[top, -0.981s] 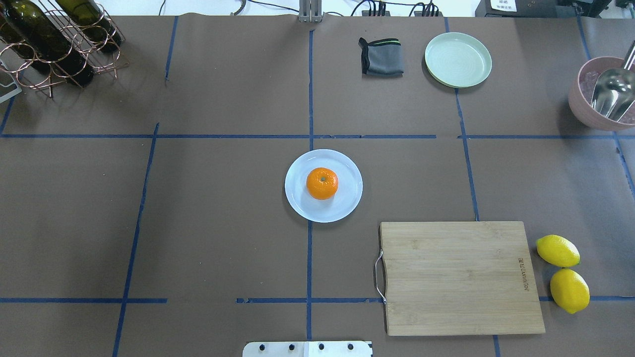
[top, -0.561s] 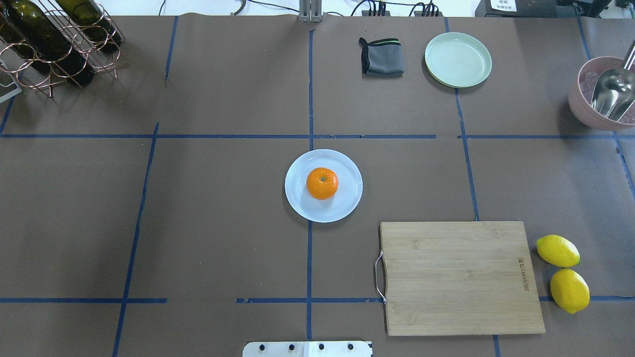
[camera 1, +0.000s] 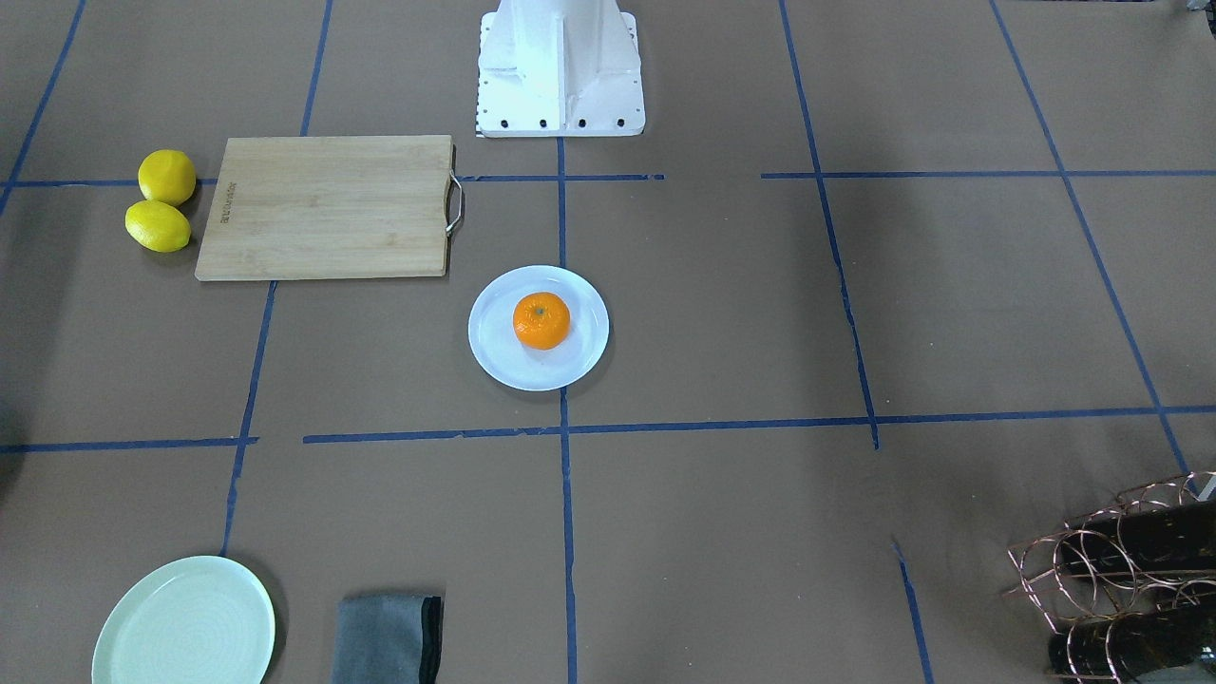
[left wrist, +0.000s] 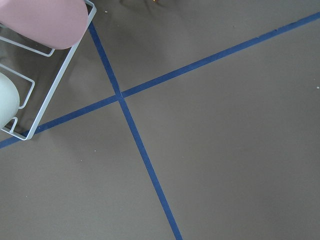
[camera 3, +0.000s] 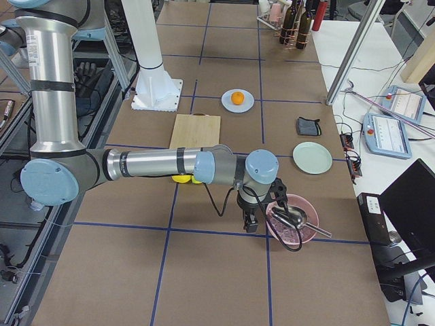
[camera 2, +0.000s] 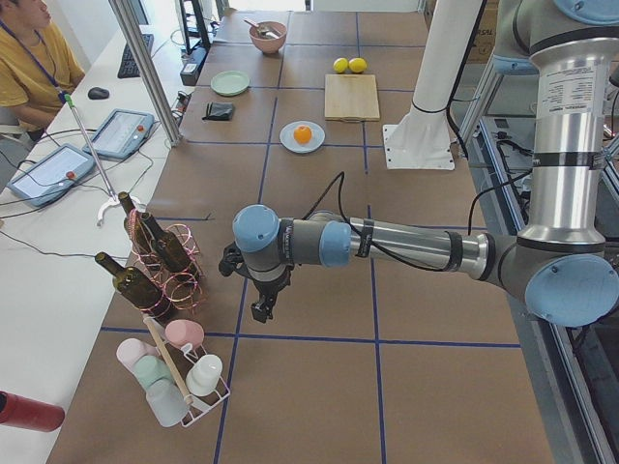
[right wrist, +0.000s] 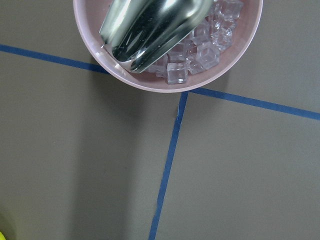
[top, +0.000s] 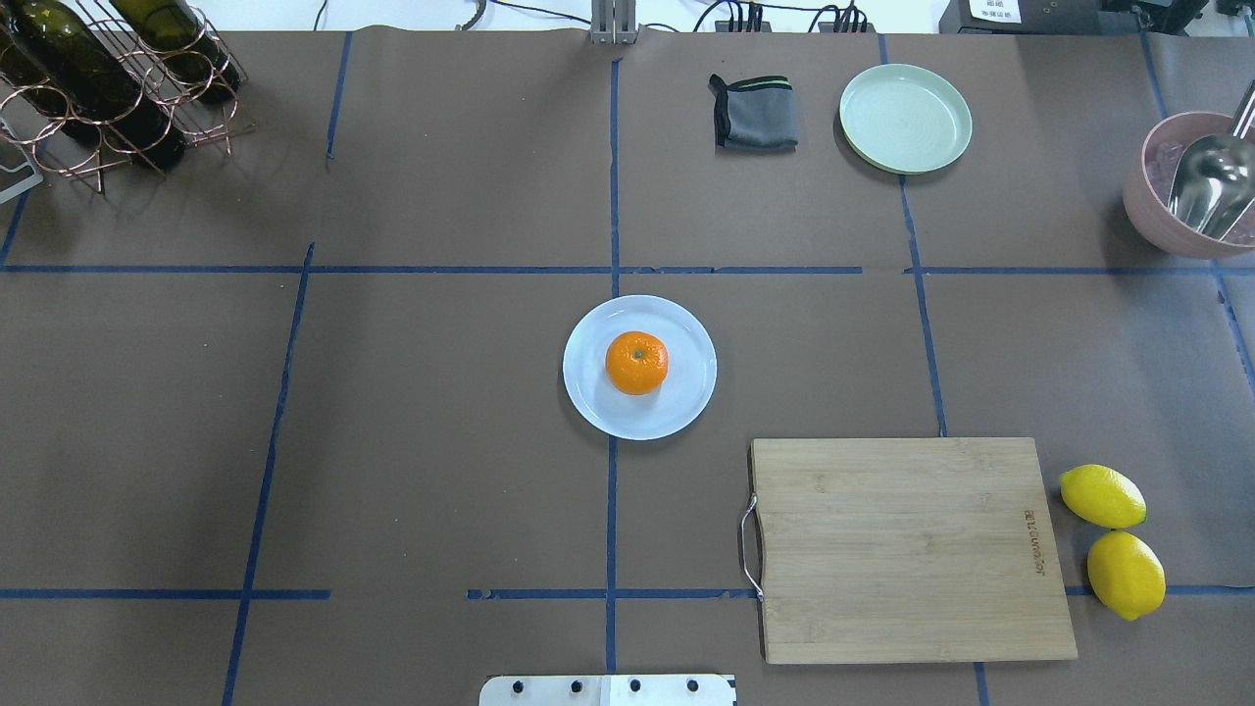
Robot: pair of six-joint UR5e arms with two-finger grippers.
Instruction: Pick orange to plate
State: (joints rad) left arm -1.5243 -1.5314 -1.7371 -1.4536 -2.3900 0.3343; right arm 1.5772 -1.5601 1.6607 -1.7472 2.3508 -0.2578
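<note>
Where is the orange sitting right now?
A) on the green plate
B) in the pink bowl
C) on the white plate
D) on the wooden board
C: the orange rests in the middle of the white plate, apart from the wooden board.

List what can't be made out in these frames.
- Open or shut: the left gripper and right gripper show only in the side views.
- The pink bowl is cut by the overhead view's right edge; the scoop covers part of its ice in the right wrist view.
- The wine rack is cut by frame edges.
- The cutting board print is too small to read.
</note>
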